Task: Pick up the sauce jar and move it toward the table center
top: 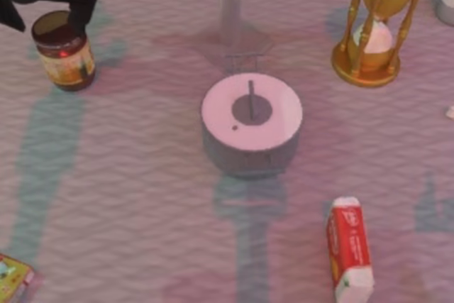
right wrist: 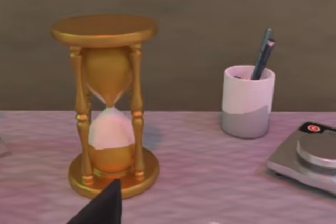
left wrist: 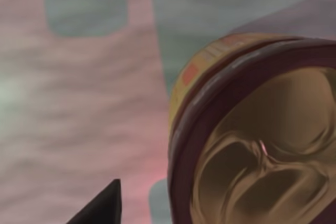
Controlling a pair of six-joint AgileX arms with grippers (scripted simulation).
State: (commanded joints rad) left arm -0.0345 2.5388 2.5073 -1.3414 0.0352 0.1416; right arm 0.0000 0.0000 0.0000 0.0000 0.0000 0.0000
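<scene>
The sauce jar (top: pixel 64 51) stands upright at the table's far left, well apart from the table center (top: pixel 142 175). The left gripper (top: pixel 67 6) hangs just over its dark lid; whether its fingers are spread or closed cannot be told. A grey cylinder (top: pixel 252 124) occupies mid-table, a gold hourglass (top: pixel 379 23) far right, a red carton (top: pixel 349 248) nearer.

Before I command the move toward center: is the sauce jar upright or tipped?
Upright. In the top view the sauce jar stands at the table's far left, dark lid up, label around its side, with the left end effector at its lid.
</scene>
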